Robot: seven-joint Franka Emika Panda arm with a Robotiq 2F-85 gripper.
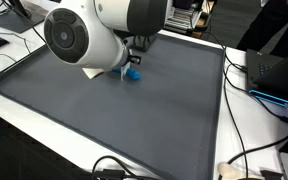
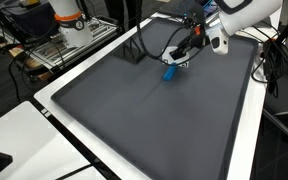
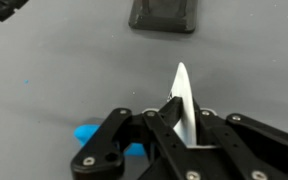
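End effector [image 3: 180, 118]: closed on a thin white piece [image 3: 181, 90] | blue object [image 2: 170, 72]: on grey mat [image 2: 134, 120], just beneath it, well in from the mat edges | black stand [image 3: 164, 15]: apart.

No lettering, label, brand mark, numeral or sign is legible on the grey mat [image 1: 134, 120], the black stand [image 3: 162, 15] or the gripper [image 3: 182, 108].

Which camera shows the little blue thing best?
An exterior view: there the blue thing lies in plain sight on the grey mat. In an exterior view the arm crowds it; the wrist view shows only a piece behind the gripper.
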